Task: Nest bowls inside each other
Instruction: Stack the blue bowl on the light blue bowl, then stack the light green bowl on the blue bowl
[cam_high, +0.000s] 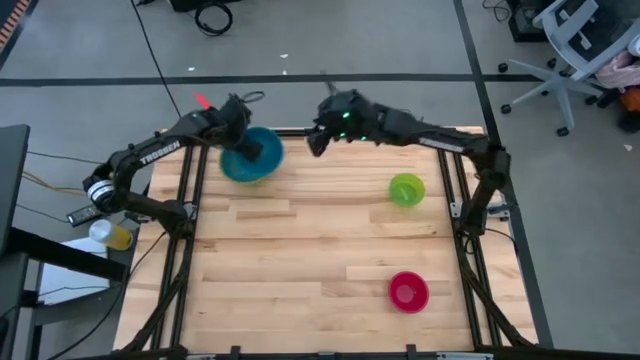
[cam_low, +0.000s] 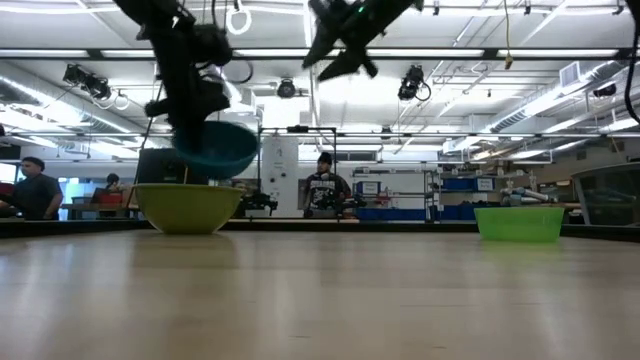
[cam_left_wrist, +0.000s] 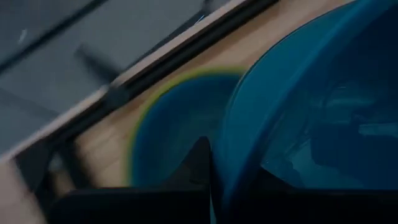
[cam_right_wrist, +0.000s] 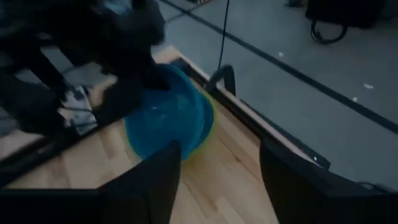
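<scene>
My left gripper (cam_high: 243, 140) is at the table's far left, shut on a teal blue bowl (cam_high: 252, 158). In the low view the teal bowl (cam_low: 215, 150) hangs just above a large yellow-green bowl (cam_low: 188, 208) that stands on the table. The left wrist view shows a light blue bowl (cam_left_wrist: 177, 124) sitting inside the yellow-green one. My right gripper (cam_high: 318, 141) hovers open, high over the far middle, with nothing between its fingers. A small lime green bowl (cam_high: 406, 189) and a small red-pink bowl (cam_high: 408, 291) stand on the table's right half. My left gripper holds the teal bowl by its rim (cam_left_wrist: 225, 149), with one finger (cam_left_wrist: 198, 165) outside the wall and the other inside. The fingers slant down from the far left. The bowl is lifted clear, slightly tilted, open side up, over the yellow-green bowl.
The dark frame rail (cam_high: 300, 131) runs along the table's far edge just behind both grippers. Bare wood (cam_high: 300, 250) fills the middle and near left. A plastic bottle (cam_high: 112, 235) lies off the table's left edge.
</scene>
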